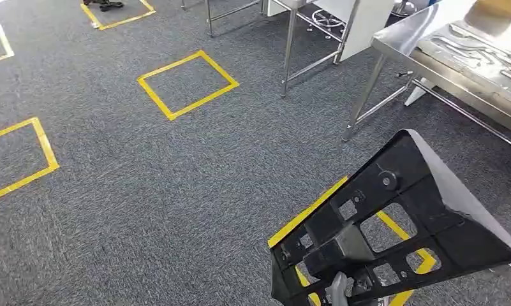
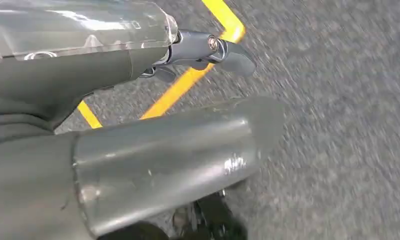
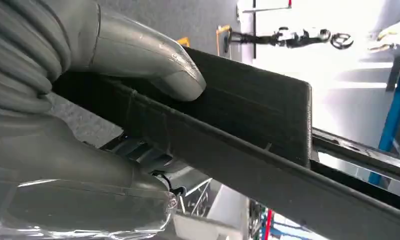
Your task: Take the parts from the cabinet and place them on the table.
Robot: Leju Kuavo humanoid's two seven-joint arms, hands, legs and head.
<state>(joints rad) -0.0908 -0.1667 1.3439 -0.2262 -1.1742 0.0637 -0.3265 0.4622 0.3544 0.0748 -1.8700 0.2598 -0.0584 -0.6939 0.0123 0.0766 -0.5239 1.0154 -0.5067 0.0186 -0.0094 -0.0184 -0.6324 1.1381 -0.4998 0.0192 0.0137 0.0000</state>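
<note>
A black part [image 1: 393,236] with cut-out windows is gripped by the right hand [image 3: 88,90] and carried tilted above the grey carpet [image 1: 176,191]. In the right wrist view the thick grey thumb [image 3: 153,60] is pressed on one face of the part's edge, with the darker fingers [image 3: 138,150] under it. The part is held low on the right in the head view, over a yellow tape square [image 1: 303,220] — well apart from the steel table [image 1: 399,41] at the upper right, on which metal pieces [image 1: 476,54] lie. The left hand [image 2: 207,50] is seen over the carpet, one dark finger extended and nothing seen in it — it is open.
</note>
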